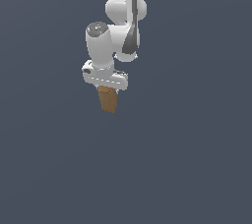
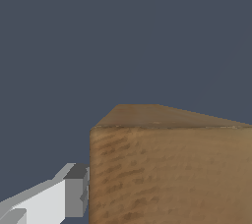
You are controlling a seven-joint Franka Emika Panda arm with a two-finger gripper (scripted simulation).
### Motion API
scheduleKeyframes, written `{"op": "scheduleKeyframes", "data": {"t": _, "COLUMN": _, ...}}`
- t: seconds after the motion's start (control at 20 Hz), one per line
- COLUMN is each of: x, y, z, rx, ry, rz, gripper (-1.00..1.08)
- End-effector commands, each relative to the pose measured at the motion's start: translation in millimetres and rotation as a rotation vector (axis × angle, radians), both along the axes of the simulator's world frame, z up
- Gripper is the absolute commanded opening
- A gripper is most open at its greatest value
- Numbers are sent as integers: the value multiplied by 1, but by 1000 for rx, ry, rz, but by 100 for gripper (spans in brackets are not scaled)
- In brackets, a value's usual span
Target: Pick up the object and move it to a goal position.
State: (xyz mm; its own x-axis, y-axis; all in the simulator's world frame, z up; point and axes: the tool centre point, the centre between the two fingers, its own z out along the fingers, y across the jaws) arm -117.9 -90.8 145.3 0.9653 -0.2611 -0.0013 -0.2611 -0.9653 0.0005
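One object: the wooden block (image 1: 108,99), hanging below the white hand (image 1: 107,89) just above the centre of the exterior frame.
Hand state: closed against the block; in the wrist view one grey finger pad (image 2: 76,191) presses flat on the block's side, the other finger out of sight.
Step in hand: carrying, by my reading; the block looks lifted, though the plain grey ground gives no shadow to confirm it.
Next move: holding the block still where it is; no marker shows the goal in either frame.
Materials: brown wood-grain faces, sharp square edges, elongated box shape; smooth glossy white arm (image 1: 120,26) casings with dark joints.
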Motion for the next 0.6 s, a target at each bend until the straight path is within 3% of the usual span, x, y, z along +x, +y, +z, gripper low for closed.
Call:
{"op": "scheduleKeyframes", "data": {"t": 0.0, "x": 0, "y": 0, "z": -3, "rx": 0, "ry": -1, "rz": 0, "gripper": 100}}
{"op": "scheduleKeyframes", "data": {"t": 0.05, "x": 0, "y": 0, "z": -3, "rx": 0, "ry": -1, "rz": 0, "gripper": -100}}
{"op": "scheduleKeyframes", "data": {"t": 0.55, "x": 0, "y": 0, "z": -2, "rx": 0, "ry": -1, "rz": 0, "gripper": -100}}
